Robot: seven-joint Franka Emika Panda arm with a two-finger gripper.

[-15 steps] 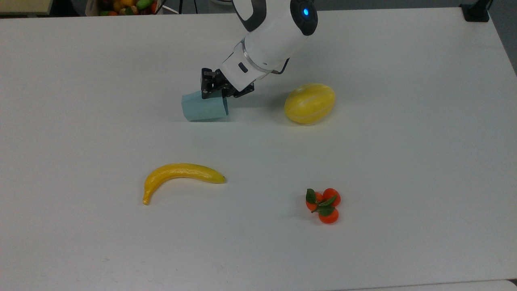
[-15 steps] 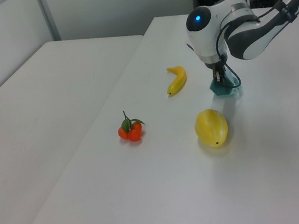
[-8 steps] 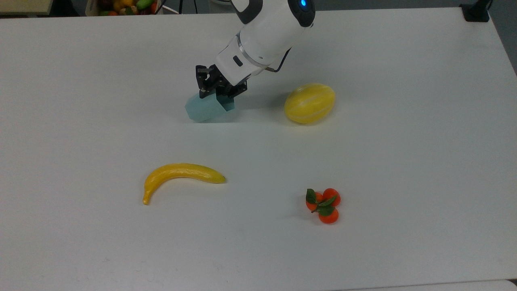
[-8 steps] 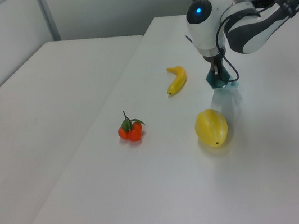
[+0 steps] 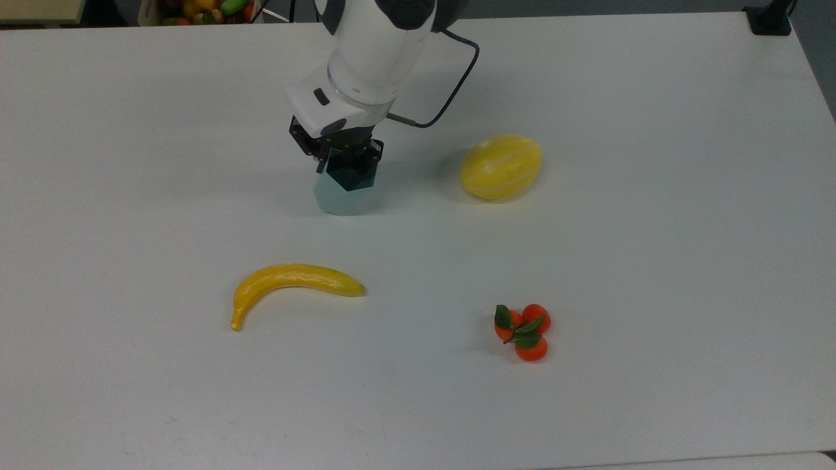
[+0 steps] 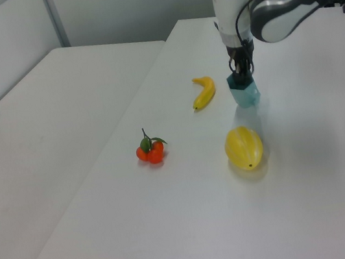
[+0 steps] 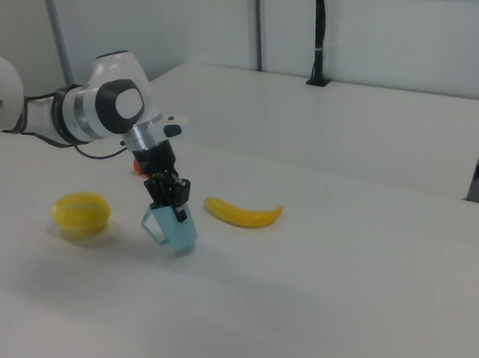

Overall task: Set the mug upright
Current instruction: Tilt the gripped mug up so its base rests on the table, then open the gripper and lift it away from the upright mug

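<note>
The pale teal faceted mug [image 5: 346, 194] stands almost upright on the white table [image 5: 653, 261], its dark opening facing up toward the top view. In the right view the mug [image 7: 177, 230] leans a little, its small handle toward the right view's left and its narrow base at or just above the table. My gripper [image 5: 344, 155] comes down from above and is shut on the mug's rim. In the left view the gripper [image 6: 240, 74] sits right over the mug [image 6: 246, 93].
A yellow melon [image 5: 501, 166] lies to the top view's right of the mug. A banana [image 5: 294, 281] and a cluster of tangerines [image 5: 524, 331] lie nearer the table's front. A bin of fruit [image 5: 202, 9] sits beyond the far edge.
The gripper has swung closer to vertical, turning the mug from lying on its side to nearly upright and shifting it slightly toward the top view's front.
</note>
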